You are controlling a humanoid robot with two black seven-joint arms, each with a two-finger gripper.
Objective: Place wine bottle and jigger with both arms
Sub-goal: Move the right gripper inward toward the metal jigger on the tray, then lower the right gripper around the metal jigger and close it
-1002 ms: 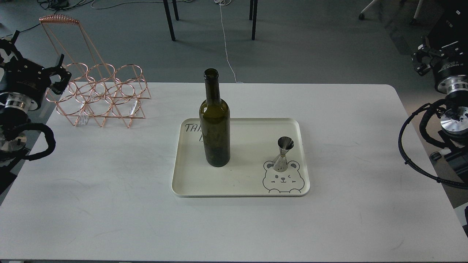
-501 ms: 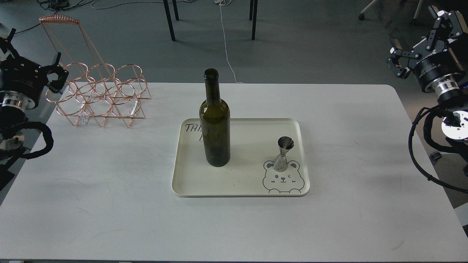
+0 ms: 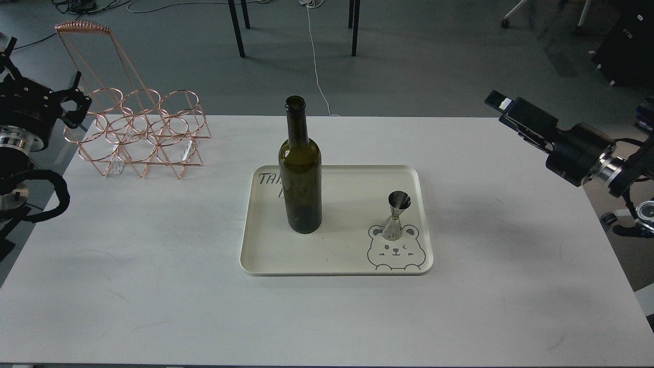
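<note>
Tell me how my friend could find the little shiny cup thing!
Look at the cream rectangular tray in the middle of the white table. Near its right edge, just above the drawn bear face, stands the small shiny steel hourglass-shaped jigger. It is far shorter than the tall dark green glass wine bottle to its left.

— what did the arms look like?
— both were black. the left arm (image 3: 23,133) had a silver joint ring and a ribbed black cable hose looping beneath it, ending in a spiky black left claw (image 3: 71,102).
— and the other?
— the right arm (image 3: 582,153) had a silver ring too; its right claw (image 3: 503,105) was blocky, with a pale patch.
</note>
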